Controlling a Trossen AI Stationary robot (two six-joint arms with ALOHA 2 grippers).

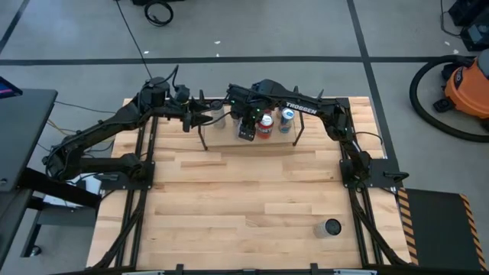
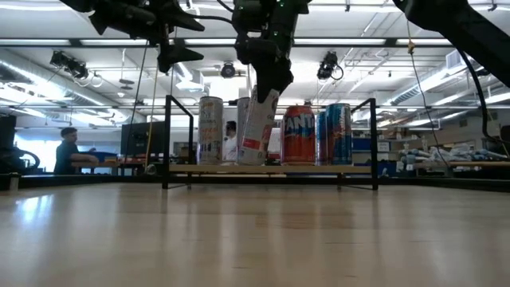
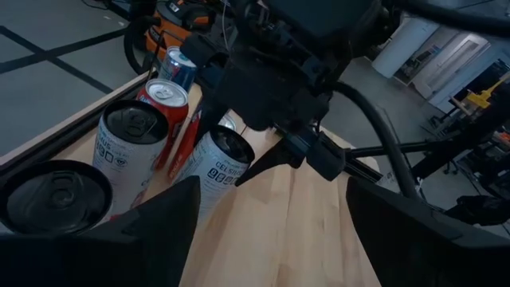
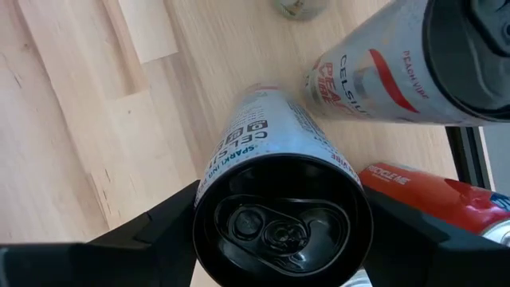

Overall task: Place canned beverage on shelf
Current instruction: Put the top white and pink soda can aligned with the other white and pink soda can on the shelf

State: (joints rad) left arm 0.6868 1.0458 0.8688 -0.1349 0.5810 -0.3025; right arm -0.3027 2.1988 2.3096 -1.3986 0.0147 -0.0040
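My right gripper [image 2: 267,84] is clamped on the top of a white slim can [image 2: 256,127], which leans with its base on or just above the shelf [image 2: 271,168] board; I cannot tell which. I judge the placement nearly done: squaring upright and release remain. The shelf stands at the table's [image 1: 244,198] far edge, well inside both side edges. On it, an upright white can [image 2: 210,130] stands just beside the held can, an orange can [image 2: 299,135] close on the other side, and a blue can [image 2: 335,133] beyond, so side clearance is slight. My left gripper [image 1: 189,116] hovers open near the shelf's left end. One further can [image 1: 331,228] waits near the front right.
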